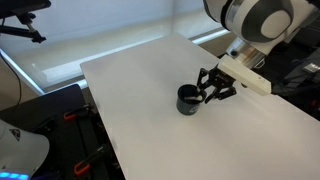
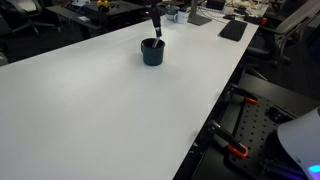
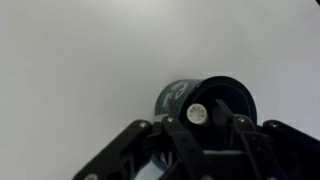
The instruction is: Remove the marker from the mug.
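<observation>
The black mug [image 1: 187,101] stands on the white table and shows in both exterior views [image 2: 152,52]. In the wrist view the mug [image 3: 178,95] lies right under the jaws, with its dark inside facing the camera. The marker [image 3: 197,113] leans in the mug. Only its pale round end shows in the wrist view, and its body is pale too. My gripper [image 3: 205,122] reaches down over the mug's rim, with one finger standing clear on each side of the marker's end. It also shows in both exterior views [image 1: 208,90] [image 2: 156,22], directly above the mug.
The white table [image 1: 150,120] reaches far around the mug; its edge [image 2: 215,110] drops off to black frames with orange clamps. Desks with clutter [image 2: 200,12] stand behind the table's far end.
</observation>
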